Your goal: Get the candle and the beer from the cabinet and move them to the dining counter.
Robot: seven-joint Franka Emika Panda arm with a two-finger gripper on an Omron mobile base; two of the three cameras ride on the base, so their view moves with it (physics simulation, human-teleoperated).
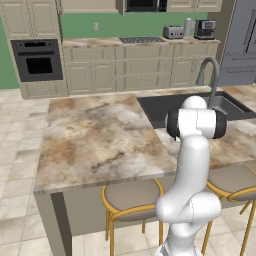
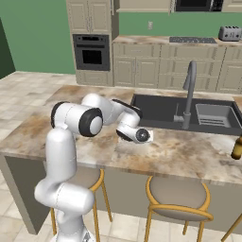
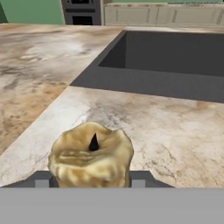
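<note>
The candle (image 3: 91,157), a squat golden-brown lump with a dark wick, sits between my gripper's (image 3: 91,180) two dark fingertips, which are shut on its sides. My gripper (image 2: 144,136) hangs low over the marbled dining counter (image 2: 189,153), just in front of the dark sink's (image 2: 163,111) near left corner. I cannot tell whether the candle touches the stone. The beer (image 2: 237,147), an amber bottle, stands upright on the counter at the far right edge of the right base view. Beige wall cabinets (image 1: 90,5) run along the back wall.
The curved steel tap (image 2: 189,92) rises at the sink's near edge. Stools (image 2: 177,198) with yellow frames stand under the counter's near edge. Against the back wall are a black oven (image 1: 37,60), a cooktop worktop (image 1: 142,40) and a toaster (image 1: 173,32).
</note>
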